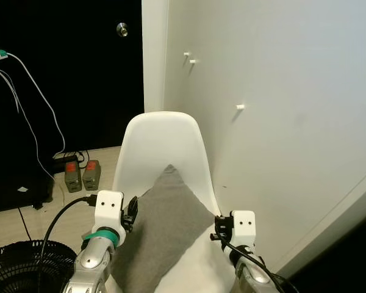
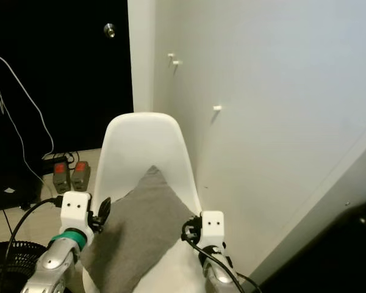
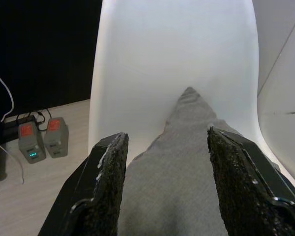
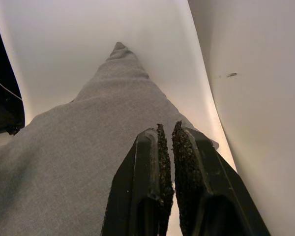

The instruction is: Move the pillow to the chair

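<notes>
A grey pillow [image 1: 165, 226] lies on the white chair [image 1: 161, 140], one corner pointing up against the backrest. My left gripper [image 1: 132, 215] sits at the pillow's left edge. In the left wrist view its fingers [image 3: 110, 167] stand wide open, with the pillow [image 3: 182, 162] lying between and beyond them. My right gripper [image 1: 218, 229] is at the pillow's right corner. The right wrist view shows its fingers [image 4: 160, 147] shut together just over the pillow [image 4: 88, 142], and I see no cloth pinched between them.
A white wall [image 1: 280, 122] with small pegs runs close along the chair's right side. Left of the chair are two grey battery packs [image 1: 82, 175] and cables on the floor. A black plastic basket sits at the lower left, and a dark door [image 1: 79, 73] stands behind.
</notes>
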Controlling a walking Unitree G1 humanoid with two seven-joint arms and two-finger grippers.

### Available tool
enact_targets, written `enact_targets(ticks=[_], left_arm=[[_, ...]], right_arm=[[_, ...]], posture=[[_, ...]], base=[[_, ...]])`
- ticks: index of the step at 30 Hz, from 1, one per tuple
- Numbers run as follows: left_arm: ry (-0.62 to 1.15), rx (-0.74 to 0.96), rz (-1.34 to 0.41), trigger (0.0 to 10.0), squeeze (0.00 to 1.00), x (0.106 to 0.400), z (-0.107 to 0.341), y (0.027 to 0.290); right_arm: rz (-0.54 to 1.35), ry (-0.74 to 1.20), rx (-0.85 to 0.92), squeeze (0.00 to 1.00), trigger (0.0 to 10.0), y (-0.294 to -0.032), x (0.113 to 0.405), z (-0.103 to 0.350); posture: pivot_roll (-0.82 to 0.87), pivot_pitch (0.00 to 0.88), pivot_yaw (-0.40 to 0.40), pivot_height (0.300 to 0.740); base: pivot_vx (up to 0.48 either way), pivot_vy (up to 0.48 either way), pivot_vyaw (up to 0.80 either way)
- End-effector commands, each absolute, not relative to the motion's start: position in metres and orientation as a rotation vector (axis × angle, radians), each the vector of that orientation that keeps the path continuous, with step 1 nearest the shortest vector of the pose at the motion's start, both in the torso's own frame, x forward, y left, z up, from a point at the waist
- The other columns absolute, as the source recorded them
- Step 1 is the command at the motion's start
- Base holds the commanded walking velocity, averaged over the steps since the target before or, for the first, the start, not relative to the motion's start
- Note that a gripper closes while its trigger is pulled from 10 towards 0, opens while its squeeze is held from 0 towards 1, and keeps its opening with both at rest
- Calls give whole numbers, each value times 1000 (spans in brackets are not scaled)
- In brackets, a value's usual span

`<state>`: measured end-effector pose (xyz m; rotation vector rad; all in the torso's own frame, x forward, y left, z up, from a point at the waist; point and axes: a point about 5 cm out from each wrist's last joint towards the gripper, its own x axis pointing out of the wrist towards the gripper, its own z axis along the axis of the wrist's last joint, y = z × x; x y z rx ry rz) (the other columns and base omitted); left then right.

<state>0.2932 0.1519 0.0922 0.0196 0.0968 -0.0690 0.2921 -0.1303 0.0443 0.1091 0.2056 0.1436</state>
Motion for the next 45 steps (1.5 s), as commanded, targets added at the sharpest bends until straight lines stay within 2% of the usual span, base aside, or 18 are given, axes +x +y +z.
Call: enact_targets(ticks=[1, 18, 45], left_arm=[[115, 26, -64, 10000, 0, 290, 89, 154], [101, 17, -72, 10000, 0, 298, 97, 151], [130, 20, -106, 10000, 0, 296, 91, 144]], right_arm=[[135, 204, 106, 0, 10000, -131, 291, 44], [122, 177, 111, 0, 10000, -130, 298, 53], [100, 191, 98, 0, 10000, -135, 292, 48]], posture=[[-32, 27, 9, 740], [-57, 47, 28, 740], [-73, 49, 46, 740]], base=[[0, 0, 0], [0, 0, 0], [0, 0, 0]])
